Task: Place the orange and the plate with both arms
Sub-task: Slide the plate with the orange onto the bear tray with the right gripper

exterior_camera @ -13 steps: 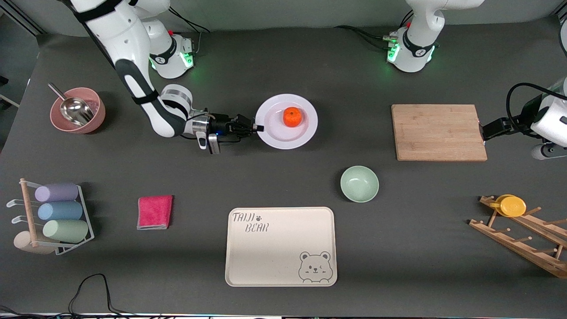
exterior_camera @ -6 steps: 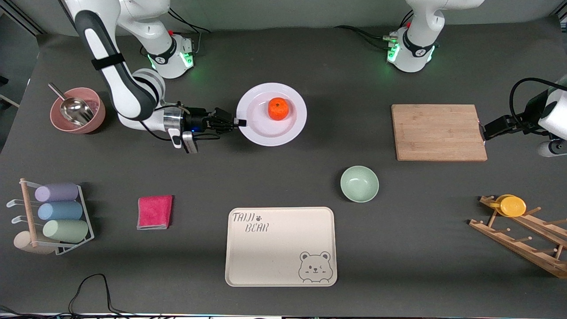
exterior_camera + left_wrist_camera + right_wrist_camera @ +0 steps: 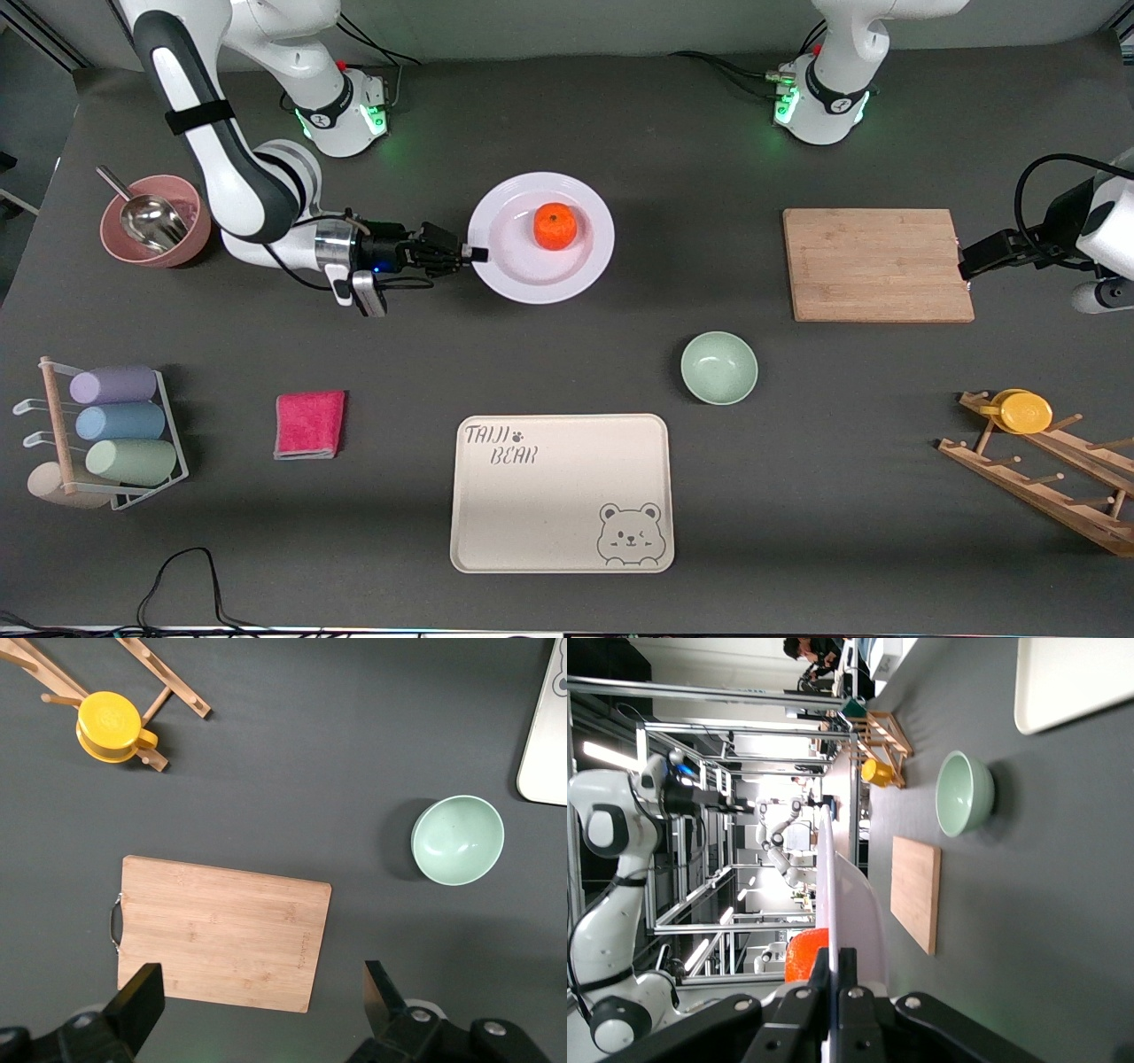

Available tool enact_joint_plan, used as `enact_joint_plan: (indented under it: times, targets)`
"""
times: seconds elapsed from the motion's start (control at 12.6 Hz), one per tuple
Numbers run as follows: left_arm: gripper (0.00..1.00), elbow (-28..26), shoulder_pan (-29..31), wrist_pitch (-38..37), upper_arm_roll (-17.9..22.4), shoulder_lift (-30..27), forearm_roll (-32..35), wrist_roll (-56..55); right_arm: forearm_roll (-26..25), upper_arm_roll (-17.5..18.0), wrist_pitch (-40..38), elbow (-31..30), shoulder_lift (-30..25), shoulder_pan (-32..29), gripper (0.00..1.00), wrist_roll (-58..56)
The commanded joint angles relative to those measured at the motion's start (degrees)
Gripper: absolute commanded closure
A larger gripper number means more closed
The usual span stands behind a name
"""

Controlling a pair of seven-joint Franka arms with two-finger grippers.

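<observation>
At the right arm's end of the worktop, the right tool (image 3: 474,254) is clamped on the rim of the plate (image 3: 523,275), the fingers pinching the edge that faces the right arm's end. The plate appears lifted clear of the worktop, judging by the shadow under it and the right wrist view, where it shows edge-on and roughly level (image 3: 850,904). The orange (image 3: 555,226) sits in the plate's well, off centre toward the robot bases, so the load hangs outboard of the pinch point. Key relation: the plate extends from the right tool toward the left arm's end, and the bear tray (image 3: 562,493) lies nearer the front camera than the plate, with the green bowl (image 3: 718,367) between plate and cutting board (image 3: 877,264). Where the plate should go cannot be told from these pictures. The left tool (image 3: 257,1010) waits with its fingers (image 3: 137,1001) spread apart and holding nothing, over the end of the cutting board toward the left arm's end of the worktop, well apart from the plate; the right arm is clearly the nearer one. Hard to make out: the contact of finger pads on the rim, hidden by the tool body in the front view; in the right wrist view the orange (image 3: 806,955) is partly hidden by the plate. The left tool is cut off at the frame edge in its own wrist view.
</observation>
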Motion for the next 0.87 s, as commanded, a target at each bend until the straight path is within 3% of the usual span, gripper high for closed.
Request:
enact_joint_plan:
  times: [0.0, 0.16, 0.63, 0.79]
  targets:
    - [0.0, -0.02, -0.18, -0.81, 0.76, -0.88, -1.06, 2.72, -3.55, -0.02, -0.19, 14.31, 11.87, -0.57, 1.0, 2.97]
    - [0.0, -0.02, -0.44, -0.9, 2.06, -1.06, -0.97, 3.61, -4.44, -2.29, 0.07, 25.29, 20.13, 0.3, 1.0, 6.13]
    - [0.0, -0.2, -0.36, -1.07, 2.78, -1.94, -0.97, 4.67, -14.18, -3.0, 3.5, 56.94, 40.62, 0.4, 1.0, 21.86]
    - [0.0, -0.2, -0.18, -1.07, 2.78, -1.94, -0.88, 4.67, -14.9, -3.27, 5.51, 66.0, 46.69, 0.83, 1.0, 24.86]
